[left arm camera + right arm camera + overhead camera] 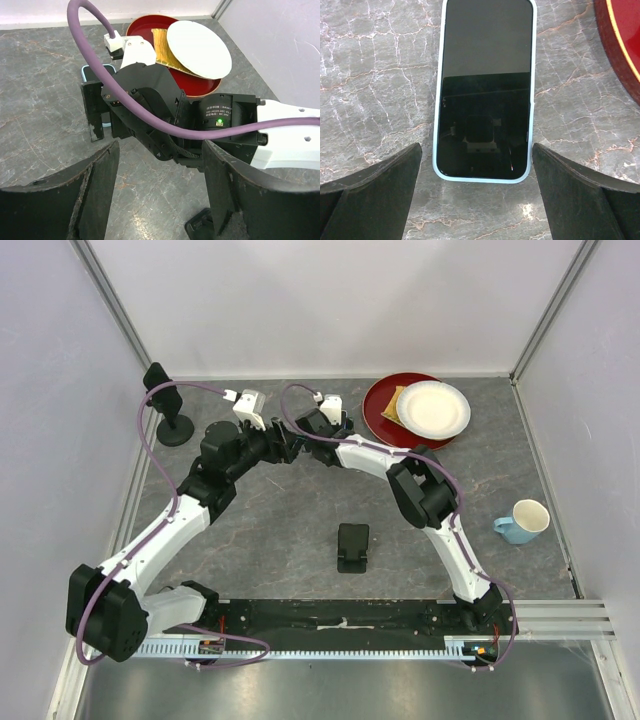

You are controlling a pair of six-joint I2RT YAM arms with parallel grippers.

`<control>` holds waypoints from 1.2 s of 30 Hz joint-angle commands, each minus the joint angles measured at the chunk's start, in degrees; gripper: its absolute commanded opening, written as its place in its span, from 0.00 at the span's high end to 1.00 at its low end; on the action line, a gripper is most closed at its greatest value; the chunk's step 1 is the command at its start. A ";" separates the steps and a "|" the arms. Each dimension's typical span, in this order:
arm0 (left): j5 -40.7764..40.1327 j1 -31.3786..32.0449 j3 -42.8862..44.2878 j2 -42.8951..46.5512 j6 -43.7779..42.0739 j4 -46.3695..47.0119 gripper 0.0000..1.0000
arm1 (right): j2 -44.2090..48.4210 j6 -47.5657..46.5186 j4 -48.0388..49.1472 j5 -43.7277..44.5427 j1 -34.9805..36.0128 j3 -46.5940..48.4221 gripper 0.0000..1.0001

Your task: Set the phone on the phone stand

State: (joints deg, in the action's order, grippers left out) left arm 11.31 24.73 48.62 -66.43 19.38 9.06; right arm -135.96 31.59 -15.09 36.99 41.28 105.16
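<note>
Right gripper (476, 150) over phone (485, 90)
Jaws spread, nothing held; left gripper (161, 145) likewise. Phone flat on table (380, 75), stand (352, 545) vacant: pickup and placing remain.

Small white lettering, partly "DAMIAO", on the right arm's black motor housing (220, 112).

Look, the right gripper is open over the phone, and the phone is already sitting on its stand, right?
Not quite. The phone is not on the phone stand; the right wrist view shows it lying flat on the table, and the top view shows the phone stand empty. The right gripper is indeed open over it.
</note>
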 commanded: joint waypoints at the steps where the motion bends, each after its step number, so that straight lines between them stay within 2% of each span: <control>1: 1.70 0.05 0.42 -0.01 2.16 1.14 0.28 | -0.88 1.80 1.21 -3.07 -1.46 0.83 0.02; 9: 1.43 0.05 0.60 -0.10 2.24 0.78 0.28 | -1.58 1.54 0.42 -3.94 -2.43 1.00 0.04; 14: 0.99 0.05 0.51 -0.01 1.98 0.61 0.28 | -5.09 0.31 -4.58 -4.91 -2.87 6.01 0.07; 21: 0.56 0.05 0.51 -0.54 1.89 0.52 0.28 | -5.89 -1.80 -6.44 -8.33 -3.48 7.42 0.18; 22: 0.64 0.05 0.51 -0.71 1.89 0.52 0.28 | -5.72 -2.32 -6.62 -10.17 -3.66 7.42 0.21; 26: 0.91 0.05 0.69 -1.06 2.07 0.43 0.28 | -3.97 -5.13 -7.58 -14.74 -3.75 6.46 0.42; 28: 0.64 0.05 0.69 -1.07 1.72 0.43 0.28 | -2.74 -6.10 -9.16 -15.02 -3.75 4.97 0.46; 29: 0.47 0.05 0.69 -1.24 1.63 0.43 0.28 | -1.43 -7.50 -9.17 -15.46 -3.83 4.18 0.54; 31: 0.29 0.05 0.77 -1.33 1.45 0.17 0.28 | -0.36 -8.74 -9.34 -16.16 -3.83 2.51 0.62; 32: 0.20 0.05 0.86 -1.42 1.45 0.08 0.28 | 0.25 -9.61 -9.43 -16.95 -3.92 2.24 0.70; 36: 0.20 0.05 0.86 -1.85 1.45 0.08 0.28 | 1.57 -12.16 -9.78 -21.16 -4.10 1.80 0.80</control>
State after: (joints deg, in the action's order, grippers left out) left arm 12.12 24.77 48.62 -67.85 20.08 8.80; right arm -137.08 23.77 -19.22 22.50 36.86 108.75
